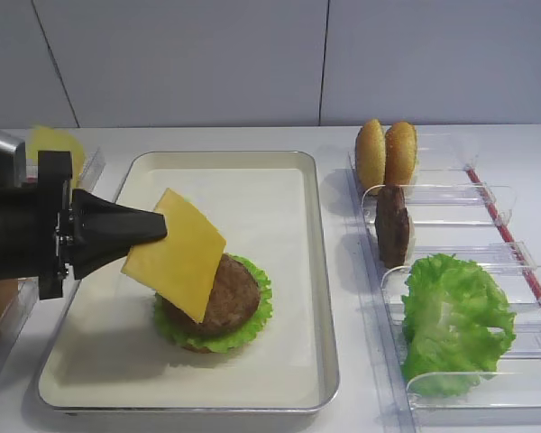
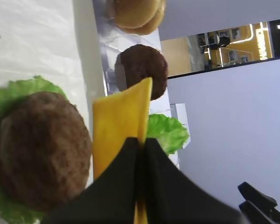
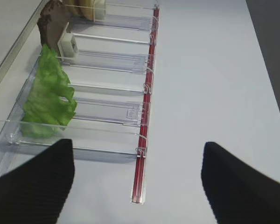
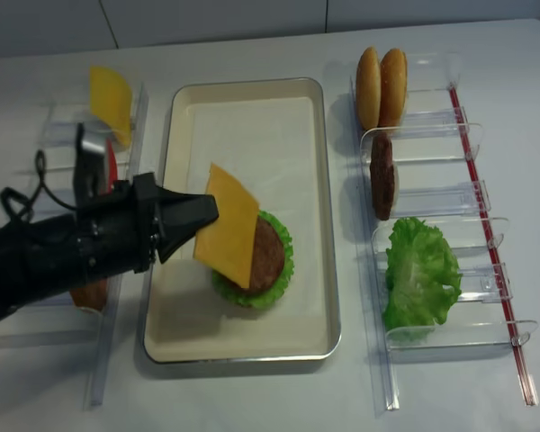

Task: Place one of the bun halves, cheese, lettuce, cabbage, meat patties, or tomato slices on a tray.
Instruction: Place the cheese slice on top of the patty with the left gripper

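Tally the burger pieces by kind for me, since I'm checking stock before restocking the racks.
Cheese slices: 2, one held by the left gripper, one in the left rack
Meat patties: 2, one on the tray, one in the right rack
Bun halves: at least 3
Lettuce: 2, one under the tray patty, one in the rack
Total: at least 10, counting the tomato slice in the left rack

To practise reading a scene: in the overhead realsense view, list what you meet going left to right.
left gripper → cheese → meat patty on the tray → racked patty → lettuce

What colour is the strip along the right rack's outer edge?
Red strip, clearest in the right wrist view.
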{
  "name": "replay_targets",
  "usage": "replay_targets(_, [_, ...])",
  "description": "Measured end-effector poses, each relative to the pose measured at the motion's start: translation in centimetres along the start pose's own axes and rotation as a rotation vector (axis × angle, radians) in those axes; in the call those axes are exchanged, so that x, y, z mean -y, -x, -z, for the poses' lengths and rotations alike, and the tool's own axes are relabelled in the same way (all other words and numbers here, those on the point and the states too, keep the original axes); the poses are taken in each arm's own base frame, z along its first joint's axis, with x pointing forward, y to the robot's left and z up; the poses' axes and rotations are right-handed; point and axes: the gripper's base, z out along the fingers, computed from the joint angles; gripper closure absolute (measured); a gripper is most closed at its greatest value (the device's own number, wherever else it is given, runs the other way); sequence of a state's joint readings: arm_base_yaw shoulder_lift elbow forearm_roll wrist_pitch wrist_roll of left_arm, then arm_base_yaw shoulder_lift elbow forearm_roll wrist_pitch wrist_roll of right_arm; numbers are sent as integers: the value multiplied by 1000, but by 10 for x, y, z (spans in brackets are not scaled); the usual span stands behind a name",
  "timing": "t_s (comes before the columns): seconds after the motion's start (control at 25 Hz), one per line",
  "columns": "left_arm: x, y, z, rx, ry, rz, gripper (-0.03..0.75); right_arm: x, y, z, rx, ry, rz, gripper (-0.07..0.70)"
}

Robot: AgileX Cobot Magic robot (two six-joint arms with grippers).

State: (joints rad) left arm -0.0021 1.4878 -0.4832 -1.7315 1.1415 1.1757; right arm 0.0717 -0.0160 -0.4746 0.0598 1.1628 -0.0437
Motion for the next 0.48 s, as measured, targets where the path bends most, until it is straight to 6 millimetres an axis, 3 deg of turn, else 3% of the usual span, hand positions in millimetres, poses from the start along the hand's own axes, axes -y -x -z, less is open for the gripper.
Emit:
replay_targets(0.24, [-16,5,-9,-21,18,16,688,0,0,0,0,0,0,67])
replay_targets(0.48, [-1,3,-28,-95,-23,-52,688,0,0,0,0,0,0,67])
